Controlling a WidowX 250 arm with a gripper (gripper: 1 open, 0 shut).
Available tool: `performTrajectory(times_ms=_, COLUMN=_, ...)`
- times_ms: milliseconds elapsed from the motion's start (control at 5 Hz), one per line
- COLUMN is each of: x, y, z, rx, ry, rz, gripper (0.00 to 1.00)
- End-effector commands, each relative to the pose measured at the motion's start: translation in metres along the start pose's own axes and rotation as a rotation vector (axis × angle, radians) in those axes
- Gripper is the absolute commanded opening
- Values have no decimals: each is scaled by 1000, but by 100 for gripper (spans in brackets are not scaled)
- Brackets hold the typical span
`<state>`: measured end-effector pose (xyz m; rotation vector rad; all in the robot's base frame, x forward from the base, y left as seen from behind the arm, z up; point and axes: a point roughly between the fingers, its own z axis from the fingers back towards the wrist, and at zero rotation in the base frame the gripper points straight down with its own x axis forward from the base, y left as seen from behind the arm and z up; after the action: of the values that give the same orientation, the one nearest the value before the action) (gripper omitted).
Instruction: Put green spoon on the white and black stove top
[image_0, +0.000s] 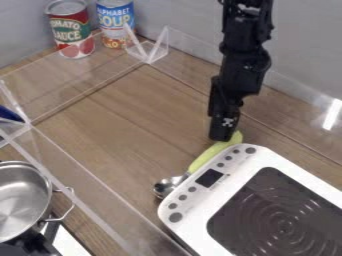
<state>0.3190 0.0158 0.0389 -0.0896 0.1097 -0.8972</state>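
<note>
The green spoon (203, 162) lies on the wooden table against the stove's far-left edge, its yellow-green handle toward the arm and its silver bowl (168, 185) toward the front. The white and black stove top (262, 207) fills the lower right, with a white button panel (210, 179) along its upper-left edge. My gripper (222, 128) hangs from the black arm just above the handle's far end, pointing down. Its fingers look open with nothing between them. The handle's tip is partly hidden behind the fingertips.
A steel pot (19, 203) sits at the lower left. Two cans (91, 27) stand at the back left. Clear plastic barriers (80, 90) run across the table's back and left.
</note>
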Motion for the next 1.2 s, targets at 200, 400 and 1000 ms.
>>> performTrajectory(times_ms=200, x=5, y=12, z=14, rx=36, ry=-40, rz=31, gripper=100)
performTrajectory(times_ms=400, x=6, y=14, z=14, rx=33, ry=-45, rz=42, gripper=100)
performTrajectory(times_ms=1000, x=10, y=18, z=15, rx=22, ry=-57, rz=66, gripper=100)
